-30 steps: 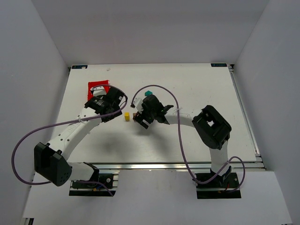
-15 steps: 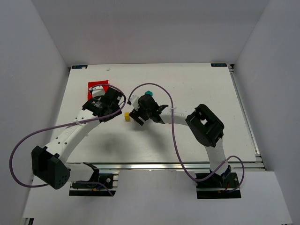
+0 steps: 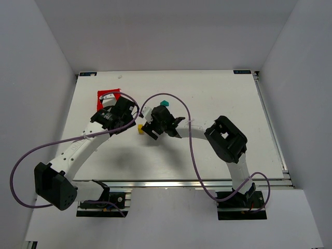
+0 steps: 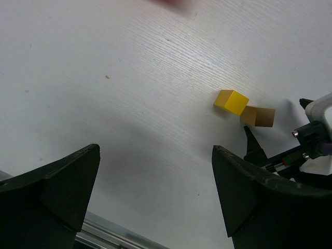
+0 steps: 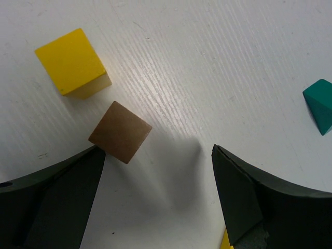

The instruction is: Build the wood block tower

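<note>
No wood block tower shows; the small blocks lie singly on the white table. A yellow cube (image 5: 72, 62) sits beside a plain brown cube (image 5: 120, 132), and a teal block (image 5: 320, 105) lies apart at the right. My right gripper (image 5: 155, 199) hangs open just above the table, and its left finger (image 5: 57, 202) is at the brown cube's corner. The left gripper (image 4: 155, 197) is open and empty, well short of the yellow cube (image 4: 231, 101) and brown cube (image 4: 258, 115). From above, the yellow cube (image 3: 140, 128) lies between the two grippers.
A red square lies at the back left, behind the left arm. A sliver of another yellow piece (image 5: 225, 241) shows under my right finger. The teal block (image 3: 164, 103) is just behind the right gripper (image 3: 151, 126). Purple cables loop over both arms.
My right arm has moved a little left, its gripper still by the yellow and brown cubes. The left arm has shifted only slightly. Both grippers stay open.
</note>
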`<state>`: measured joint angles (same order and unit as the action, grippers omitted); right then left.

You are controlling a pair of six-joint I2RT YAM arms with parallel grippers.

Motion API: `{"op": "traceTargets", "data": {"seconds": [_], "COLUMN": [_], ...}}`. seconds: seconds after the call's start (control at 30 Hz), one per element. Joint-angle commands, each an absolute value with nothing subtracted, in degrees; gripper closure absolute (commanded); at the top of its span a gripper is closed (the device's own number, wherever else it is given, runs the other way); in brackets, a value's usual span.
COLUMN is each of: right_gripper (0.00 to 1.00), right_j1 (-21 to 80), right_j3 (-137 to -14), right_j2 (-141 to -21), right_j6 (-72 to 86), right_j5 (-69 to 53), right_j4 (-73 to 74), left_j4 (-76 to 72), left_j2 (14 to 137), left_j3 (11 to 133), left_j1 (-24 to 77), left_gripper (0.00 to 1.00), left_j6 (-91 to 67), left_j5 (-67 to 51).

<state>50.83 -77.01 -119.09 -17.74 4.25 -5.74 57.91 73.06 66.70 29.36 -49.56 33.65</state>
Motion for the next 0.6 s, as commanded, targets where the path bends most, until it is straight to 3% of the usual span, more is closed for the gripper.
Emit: {"op": "traceTargets", "data": {"seconds": [0.0, 0.57], "right_gripper": [0.11, 0.11], "right_j1": [51.6, 51.7], "right_j3": [-75.2, -78.1], "right_j2": [-117.2, -119.9], "right_j6": [-17.9, -12.1], "right_j5": [2.1, 6.2], "right_j4": [-4.7, -5.1], "left_j4": [56.8, 54.9], "left_j2": [70.8, 70.9], "left_j3": [66.1, 65.4], "left_j1": [29.2, 29.3], "left_gripper": [0.02, 0.02], "left_j6": [-49.1, -47.8], "left_j5": [33.5, 31.6]}}
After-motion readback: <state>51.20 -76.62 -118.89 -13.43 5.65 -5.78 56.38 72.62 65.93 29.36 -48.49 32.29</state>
